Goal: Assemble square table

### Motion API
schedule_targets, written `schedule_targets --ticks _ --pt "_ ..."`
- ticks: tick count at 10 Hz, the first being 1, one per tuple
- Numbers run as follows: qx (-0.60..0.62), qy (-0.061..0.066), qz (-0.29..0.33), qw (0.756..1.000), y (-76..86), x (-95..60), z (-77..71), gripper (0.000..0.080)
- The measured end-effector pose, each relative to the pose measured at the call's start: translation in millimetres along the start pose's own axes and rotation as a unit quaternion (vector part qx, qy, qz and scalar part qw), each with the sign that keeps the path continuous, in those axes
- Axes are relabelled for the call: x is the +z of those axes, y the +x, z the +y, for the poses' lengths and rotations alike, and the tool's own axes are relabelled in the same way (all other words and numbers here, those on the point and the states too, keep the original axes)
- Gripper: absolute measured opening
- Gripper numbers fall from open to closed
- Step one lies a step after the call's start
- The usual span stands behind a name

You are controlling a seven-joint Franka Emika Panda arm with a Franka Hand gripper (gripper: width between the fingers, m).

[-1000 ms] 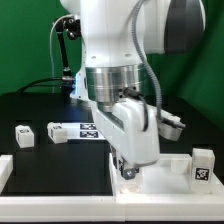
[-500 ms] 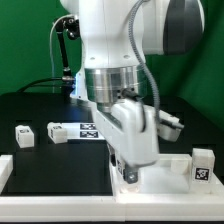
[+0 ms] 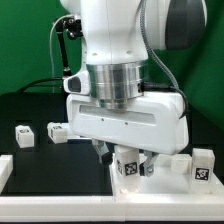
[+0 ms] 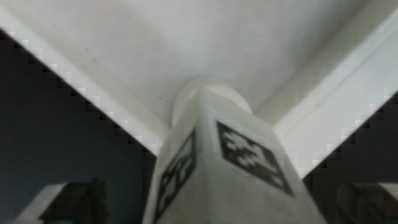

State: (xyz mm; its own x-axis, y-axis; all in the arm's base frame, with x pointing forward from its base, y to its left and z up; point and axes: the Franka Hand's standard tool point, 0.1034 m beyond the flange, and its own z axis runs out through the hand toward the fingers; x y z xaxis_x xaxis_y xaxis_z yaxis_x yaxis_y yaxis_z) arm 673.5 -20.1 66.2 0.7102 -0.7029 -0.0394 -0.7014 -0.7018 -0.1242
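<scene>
while the arm is filling most of the exterior view, the pincer (image 3: pixel 129 163) is hanging low over the near corner of the square table slab (image 3: pixel 168 183), on the exterior view's left end of that slab. its wide body is turning broadside to the camera.

jaws are standing apart. in the wrist view the two fingers (image 4: pixel 68 200) are showing as dark blurred shapes on either side of a leg block (image 4: pixel 222 150), with a dark gap on each side; neither finger is touching it. nothing is being held.

that leg block (image 3: pixel 128 167) is standing upright between the jaws, tag faces showing, its foot at the slab's corner. whether it is sitting fully in the recess, cannot tell. in the wrist view the slab (image 4: pixel 196 45) is spreading out behind the leg as a white wedge, dark table on both sides.

the slab is lying flat on the black table (image 3: pixel 50 165), toward the exterior view's right and near edge.

another leg block (image 3: pixel 203 166) is standing on the slab's far right end, tag facing the camera.

two more leg blocks are lying on the table well to the exterior view's left, apart from the slab: one (image 3: pixel 22 135) furthest left, one (image 3: pixel 58 131) just beside it.

the marker board (image 3: pixel 88 128) is lying behind them, partly hidden by the arm.

a white rail (image 3: pixel 4 172) is showing at the left edge.
</scene>
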Motion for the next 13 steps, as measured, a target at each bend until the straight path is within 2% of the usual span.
schedule_targets --ticks 2,3,4,6,7,8,10,11,13 --pt "-0.178 0.001 0.016 0.984 -7.8 -17.8 -10.9 0.0649" --pt "-0.221 0.006 0.026 0.975 -8.6 -25.2 -13.8 0.0649" --pt "-0.198 0.006 0.023 0.980 -9.2 -22.3 -12.3 0.0649" --pt "-0.193 0.006 0.023 0.981 -9.4 -21.2 -11.9 0.0391" --pt "-0.153 0.007 0.024 0.988 -7.7 -22.0 -10.9 0.0391" --pt "-0.111 0.007 0.024 0.994 -6.8 -22.1 -9.9 0.0299" --pt "-0.026 0.008 0.024 0.999 -6.1 -21.7 -9.1 0.0298" --pt "0.077 0.009 0.021 0.997 -4.7 -21.4 -7.4 0.0298" --pt "0.256 0.038 -0.004 0.966 1.2 -19.8 0.6 0.0298"
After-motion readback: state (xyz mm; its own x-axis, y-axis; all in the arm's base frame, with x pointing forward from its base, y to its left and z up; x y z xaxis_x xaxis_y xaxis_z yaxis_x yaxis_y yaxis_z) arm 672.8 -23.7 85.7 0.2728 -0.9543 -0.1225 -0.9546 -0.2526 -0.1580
